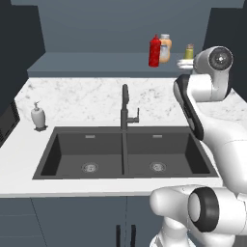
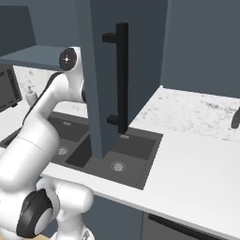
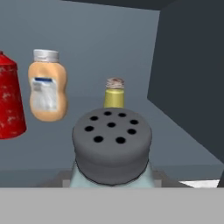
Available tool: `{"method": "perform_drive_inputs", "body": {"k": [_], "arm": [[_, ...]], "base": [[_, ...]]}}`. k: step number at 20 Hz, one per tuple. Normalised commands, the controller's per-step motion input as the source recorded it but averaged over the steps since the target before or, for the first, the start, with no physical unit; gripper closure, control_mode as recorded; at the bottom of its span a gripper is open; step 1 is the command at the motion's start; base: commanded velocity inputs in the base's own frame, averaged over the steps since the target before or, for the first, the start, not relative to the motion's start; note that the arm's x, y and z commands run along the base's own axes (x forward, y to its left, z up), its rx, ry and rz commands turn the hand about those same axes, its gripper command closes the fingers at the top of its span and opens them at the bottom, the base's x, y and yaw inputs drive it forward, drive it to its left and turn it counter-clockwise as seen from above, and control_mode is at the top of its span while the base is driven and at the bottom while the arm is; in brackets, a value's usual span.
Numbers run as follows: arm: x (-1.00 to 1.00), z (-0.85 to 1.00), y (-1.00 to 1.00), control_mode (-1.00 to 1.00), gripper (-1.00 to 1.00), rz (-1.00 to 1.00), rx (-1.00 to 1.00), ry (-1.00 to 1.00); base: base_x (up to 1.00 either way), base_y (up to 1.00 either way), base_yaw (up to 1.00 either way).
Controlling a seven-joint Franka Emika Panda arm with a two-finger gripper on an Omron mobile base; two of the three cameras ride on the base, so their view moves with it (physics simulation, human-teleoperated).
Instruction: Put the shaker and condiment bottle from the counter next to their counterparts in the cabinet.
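The shaker (image 3: 111,144), pale blue-green with a holed dark grey cap, sits right at the bottom of the hand view, and my gripper (image 1: 185,63) is shut on it inside the cabinet (image 1: 96,62). Its fingers are mostly hidden behind the shaker. The yellow-olive shaker (image 3: 114,92) stands just behind it, at the cabinet's right end (image 1: 189,51). The peach-orange bottle (image 3: 47,85) stands left of that, with the red condiment bottle (image 3: 9,103) beside it on the shelf (image 1: 154,50). The counter (image 1: 87,96) lies below.
A dark double sink (image 1: 125,154) with a black faucet (image 1: 124,108) is set in the counter. A white soap dispenser (image 1: 38,116) stands at its left. The open cabinet door (image 2: 108,84) with a black handle (image 2: 122,77) hangs in front of the right base view.
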Motion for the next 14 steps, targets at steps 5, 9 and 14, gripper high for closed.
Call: {"method": "perform_drive_inputs", "body": {"k": [5, 9, 14], "arm": [[0.08, -0.21, -0.08, -1.00, 1.00, 0.00, 0.00, 0.00], [0.31, -0.02, -0.14, -1.00, 1.00, 0.00, 0.00, 0.00], [0.33, 0.00, -0.22, -1.00, 1.00, 0.00, 0.04, 0.00]], "base": [[0.00, 0.00, 0.00], [0.00, 0.00, 0.00], [0.00, 0.00, 0.00]]}}
